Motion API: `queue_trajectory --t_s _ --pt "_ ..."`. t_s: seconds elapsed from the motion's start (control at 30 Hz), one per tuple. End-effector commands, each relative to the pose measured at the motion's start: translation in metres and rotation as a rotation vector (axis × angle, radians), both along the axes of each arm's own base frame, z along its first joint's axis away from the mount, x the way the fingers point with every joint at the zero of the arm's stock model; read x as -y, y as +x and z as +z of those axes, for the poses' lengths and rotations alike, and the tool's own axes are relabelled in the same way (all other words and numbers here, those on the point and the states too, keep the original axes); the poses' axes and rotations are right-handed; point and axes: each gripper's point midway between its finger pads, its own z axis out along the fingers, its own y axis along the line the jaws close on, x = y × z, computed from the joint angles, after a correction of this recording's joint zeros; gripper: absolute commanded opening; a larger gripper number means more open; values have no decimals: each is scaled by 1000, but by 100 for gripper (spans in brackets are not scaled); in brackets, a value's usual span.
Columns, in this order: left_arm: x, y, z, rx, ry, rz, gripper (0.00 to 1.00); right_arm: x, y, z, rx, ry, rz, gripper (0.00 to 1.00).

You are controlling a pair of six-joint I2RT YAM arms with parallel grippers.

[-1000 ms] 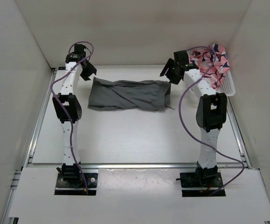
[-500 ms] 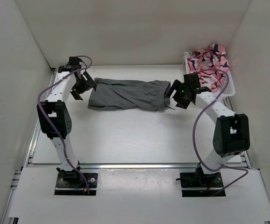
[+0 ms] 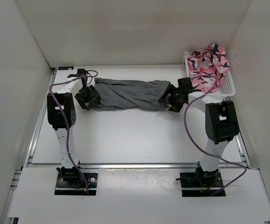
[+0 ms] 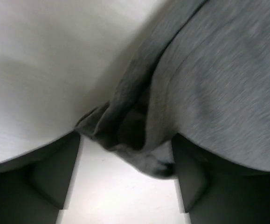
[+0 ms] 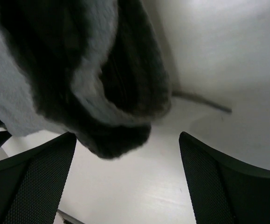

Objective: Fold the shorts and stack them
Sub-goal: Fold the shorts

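The shorts (image 3: 128, 94) lie crumpled in a long band across the far half of the worktop (image 3: 135, 135), running left to right, nearer the far edge than the near one. The cloth is wrinkled and partly doubled over itself.

At the left end, the left gripper (image 3: 87, 97) sits low at the fabric's edge. In the left wrist view its fingers (image 4: 51, 175) are spread wide, and a bunched fold of the shorts (image 4: 209, 93) hangs down between them without either finger pressing on it; the left gripper (image 4: 125, 184) grips nothing.

At the right end, the right gripper (image 3: 172, 98) meets the other edge of the fabric. In the right wrist view its fingers (image 5: 223, 186) are also spread wide, with a thick rolled hem of the shorts (image 5: 79, 70) just above the gap, so the right gripper (image 5: 125, 186) is not pinching it. A thin cord (image 5: 202, 101) lies on the worktop beside that hem.

In the far right corner stands a white basket (image 3: 228, 88) holding a pink patterned cloth (image 3: 208, 65), close to the right arm and apart from the shorts.
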Motion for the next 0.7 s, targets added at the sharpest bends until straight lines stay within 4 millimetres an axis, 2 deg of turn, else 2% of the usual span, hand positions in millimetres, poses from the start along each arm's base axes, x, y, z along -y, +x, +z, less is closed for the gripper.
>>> queue_trajectory --t_s 0.0,0.03,0.07,0.1,0.13,0.17,0.2,0.23,0.27,0.33,0.4,0.43,0.47,0.5,0.53,0.57,0.6,0.63,0.67 --pt "7 18 -3 44 -27 5 79 -11 32 3 68 1 -4 90" --pt "8 19 -3 43 -29 14 66 -14 35 1 76 -5 0 78" --pt "8 21 -5 43 -29 14 31 -13 39 -1 77 -14 -7 69" --pt "8 21 -5 43 -29 14 14 -22 42 2 90 -10 8 59" --pt "8 21 -5 43 -29 14 10 -20 48 3 100 -24 -4 45" --pt "5 21 -2 43 -40 21 10 -22 44 6 87 -36 0 17" --pt "5 23 7 64 -40 20 10 -26 42 11 95 -50 13 6" --pt "-3 20 10 61 -22 37 10 -22 44 18 110 -70 8 0" --pt "-11 19 16 72 -9 52 10 -23 39 31 119 -78 9 0" --pt "-22 18 39 121 25 71 10 -20 29 39 127 -107 21 0" --pt "-28 9 44 122 37 74 10 -14 16 51 126 -119 13 0" --pt "-28 6 53 138 37 74 10 -9 6 44 108 -132 9 0" --pt "-31 -6 47 111 38 82 10 -6 -2 52 115 -130 8 0" --pt "-31 -12 46 103 38 82 10 -3 -12 50 99 -135 10 0" --pt "-31 -19 46 94 38 82 10 2 -29 38 58 -148 13 0" --pt "-31 -26 53 105 38 82 10 6 -37 46 80 -149 6 0" --pt "-30 -45 42 59 38 82 10 12 -51 42 53 -165 3 0" --pt "-27 -54 41 46 25 78 10 16 -62 39 38 -170 5 0" --pt "-23 -64 48 59 24 69 10 25 -83 34 24 -186 -1 0"
